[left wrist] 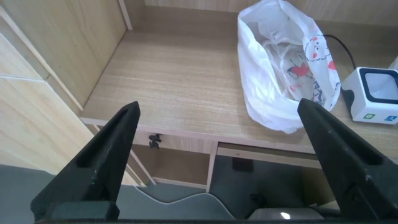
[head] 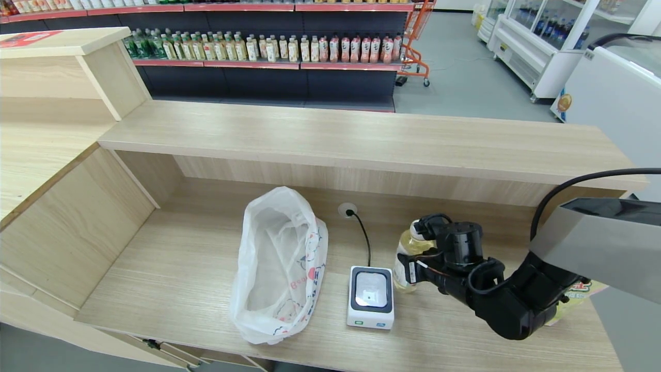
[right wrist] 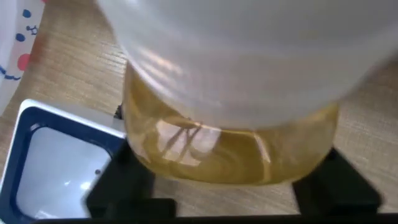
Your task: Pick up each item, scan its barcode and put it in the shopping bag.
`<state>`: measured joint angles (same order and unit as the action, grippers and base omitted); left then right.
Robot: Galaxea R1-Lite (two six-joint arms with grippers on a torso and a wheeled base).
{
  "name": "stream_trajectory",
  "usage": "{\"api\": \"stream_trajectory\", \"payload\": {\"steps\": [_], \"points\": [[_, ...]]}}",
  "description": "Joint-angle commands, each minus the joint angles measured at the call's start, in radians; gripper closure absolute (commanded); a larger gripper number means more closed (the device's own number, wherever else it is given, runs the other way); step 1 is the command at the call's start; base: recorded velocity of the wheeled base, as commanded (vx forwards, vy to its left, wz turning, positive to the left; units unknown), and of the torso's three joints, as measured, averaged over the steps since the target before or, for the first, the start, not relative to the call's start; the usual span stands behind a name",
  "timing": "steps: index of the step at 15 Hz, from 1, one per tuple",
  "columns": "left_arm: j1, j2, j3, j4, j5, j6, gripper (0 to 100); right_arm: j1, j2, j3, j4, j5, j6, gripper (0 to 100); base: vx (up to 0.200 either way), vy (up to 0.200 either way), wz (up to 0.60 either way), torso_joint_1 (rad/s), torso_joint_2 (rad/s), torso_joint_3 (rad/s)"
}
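A clear bottle (head: 409, 249) of yellow liquid stands upright just right of the white barcode scanner (head: 371, 295) on the wooden counter. My right gripper (head: 413, 271) is shut on the bottle's lower half, and its dark fingers (right wrist: 118, 186) flank the bottle (right wrist: 230, 143) beside the scanner (right wrist: 56, 168). The white shopping bag (head: 279, 263) lies open-mouthed left of the scanner. My left gripper (left wrist: 217, 109) is open and holds nothing, off the counter's front edge, with the bag (left wrist: 286, 68) and scanner (left wrist: 373, 93) beyond it.
The scanner's black cable (head: 364, 235) runs back to a grommet in the counter. A yellow package (head: 578, 299) lies under my right arm. A raised ledge (head: 361, 139) bounds the back and a side wall (head: 67, 227) the left.
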<state>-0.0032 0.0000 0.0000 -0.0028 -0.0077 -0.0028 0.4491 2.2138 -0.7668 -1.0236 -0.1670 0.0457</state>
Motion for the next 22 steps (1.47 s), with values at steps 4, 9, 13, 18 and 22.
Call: {"api": "stream_trajectory", "payload": {"steps": [4, 9, 13, 18, 22], "points": [[0.000, 0.002, 0.000, 0.000, 0.000, 0.000, 0, -0.018, 0.010, -0.031, -0.023, 0.063, -0.067, 100, 0.000, 0.000, 0.00, 0.000, 0.00, 0.000], [0.000, 0.000, 0.000, 0.000, 0.000, 0.000, 0, -0.032, 0.018, -0.032, -0.066, 0.090, -0.124, 100, 0.000, 0.000, 0.00, 0.000, 0.00, 0.000], [0.000, 0.000, 0.000, 0.000, 0.000, 0.000, 0, -0.096, -0.132, 0.017, -0.049, 0.261, -0.095, 100, 0.000, 0.000, 0.00, 0.000, 0.00, 0.000], [0.000, 0.000, 0.000, 0.000, 0.000, 0.000, 0, -0.208, -0.299, 0.049, 0.120, 0.616, -0.079, 100, 0.000, 0.000, 0.00, 0.000, 0.00, 0.000], [0.000, 0.000, 0.000, 0.000, 0.000, 0.000, 0, -0.228, -0.480, 0.110, 0.283, 0.928, -0.043, 100, 0.000, 0.000, 0.00, 0.000, 0.00, 0.000]]}}
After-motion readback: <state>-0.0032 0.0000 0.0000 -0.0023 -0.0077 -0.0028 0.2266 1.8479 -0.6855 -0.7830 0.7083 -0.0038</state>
